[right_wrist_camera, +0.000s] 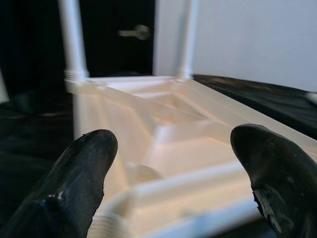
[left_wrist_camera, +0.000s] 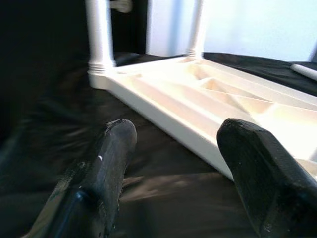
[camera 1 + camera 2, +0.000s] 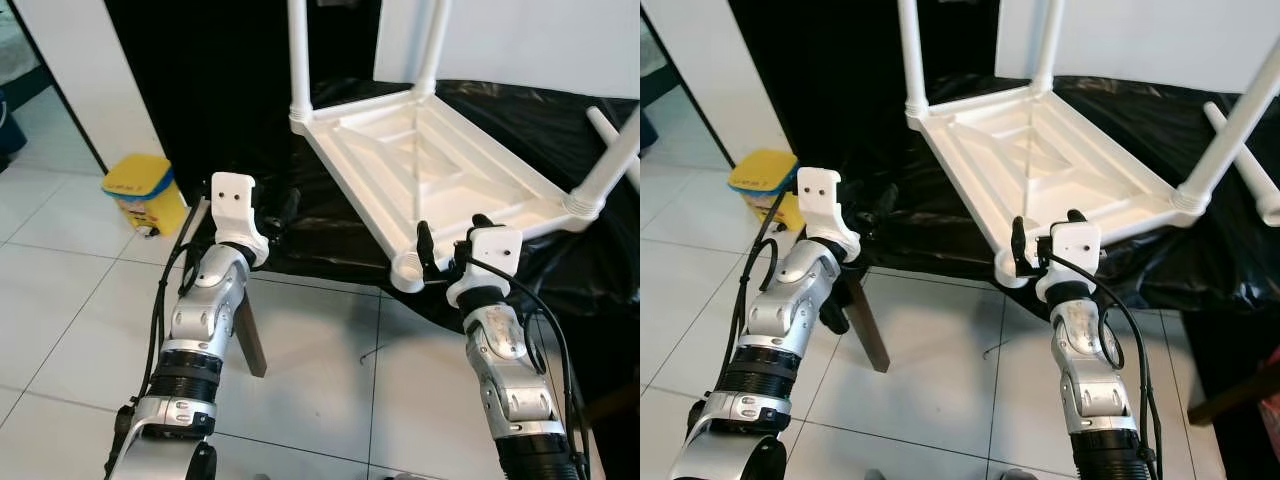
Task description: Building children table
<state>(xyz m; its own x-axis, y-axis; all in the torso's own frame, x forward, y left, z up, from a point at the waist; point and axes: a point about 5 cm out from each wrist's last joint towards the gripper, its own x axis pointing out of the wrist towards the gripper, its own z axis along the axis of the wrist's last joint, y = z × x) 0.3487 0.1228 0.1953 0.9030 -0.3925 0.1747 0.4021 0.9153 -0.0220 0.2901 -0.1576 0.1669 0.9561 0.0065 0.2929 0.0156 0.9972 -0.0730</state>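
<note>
The white table (image 3: 440, 170) lies upside down, centre frame, three legs on. Right hand (image 3: 450, 245) is open by the empty corner socket (image 3: 405, 268); left hand (image 3: 275, 215) is open too. Fetch the loose leg (image 3: 612, 128), push it in straight

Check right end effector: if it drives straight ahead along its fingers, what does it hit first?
Most likely a far upright leg of the upside-down white table. The open right end effector sits short of it, the near corner low to the left of its fingers; exact gap is unclear.
</note>
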